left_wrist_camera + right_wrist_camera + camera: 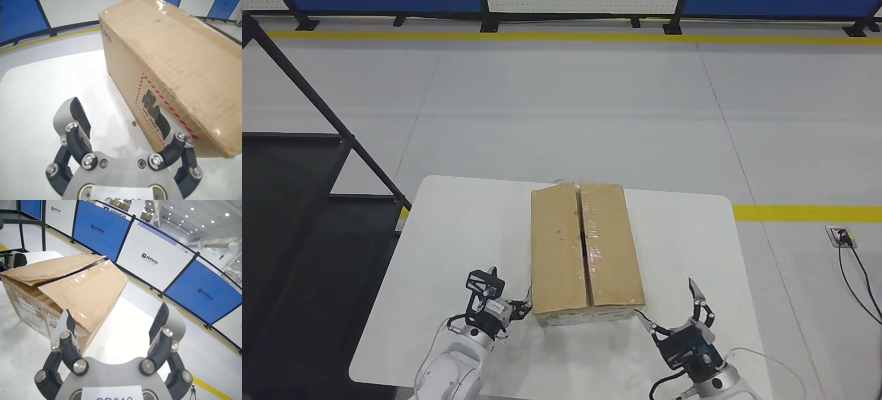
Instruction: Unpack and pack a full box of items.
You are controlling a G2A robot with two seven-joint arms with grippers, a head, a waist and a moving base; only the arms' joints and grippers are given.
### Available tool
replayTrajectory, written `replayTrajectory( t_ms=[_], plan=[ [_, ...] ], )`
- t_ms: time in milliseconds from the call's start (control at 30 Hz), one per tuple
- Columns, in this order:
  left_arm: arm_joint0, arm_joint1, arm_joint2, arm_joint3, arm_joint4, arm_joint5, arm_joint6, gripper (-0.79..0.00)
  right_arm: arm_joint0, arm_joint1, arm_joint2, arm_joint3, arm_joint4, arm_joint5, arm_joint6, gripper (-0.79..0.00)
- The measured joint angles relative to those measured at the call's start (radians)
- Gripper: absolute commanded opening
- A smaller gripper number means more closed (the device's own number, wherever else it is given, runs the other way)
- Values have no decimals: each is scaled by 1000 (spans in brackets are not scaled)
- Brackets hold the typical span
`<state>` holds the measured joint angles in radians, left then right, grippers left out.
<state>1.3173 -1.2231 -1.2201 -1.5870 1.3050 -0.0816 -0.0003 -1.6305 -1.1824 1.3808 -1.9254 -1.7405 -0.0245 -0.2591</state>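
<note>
Cardboard box [585,250] sits mid-tabletop [457,250], top flaps folded shut, the seam slightly lifted at the near end. Left tool [117,106] spread wide, low beside the box's near left corner, one finger close against its side; contact unclear. Right tool [115,309] spread, holding nothing, just off the near right corner.

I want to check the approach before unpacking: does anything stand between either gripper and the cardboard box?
Nothing visible does. The left gripper and right gripper sit open beside the cardboard box, only white table between.
</note>
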Motion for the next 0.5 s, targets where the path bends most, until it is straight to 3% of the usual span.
replayTrajectory(
  t_ms=[500],
  plan=[
    [-35, -15, 66, 15, 41, -37, -6, 0, 1, -4, 14, 28, 24, -1, -26, 0]
  ],
)
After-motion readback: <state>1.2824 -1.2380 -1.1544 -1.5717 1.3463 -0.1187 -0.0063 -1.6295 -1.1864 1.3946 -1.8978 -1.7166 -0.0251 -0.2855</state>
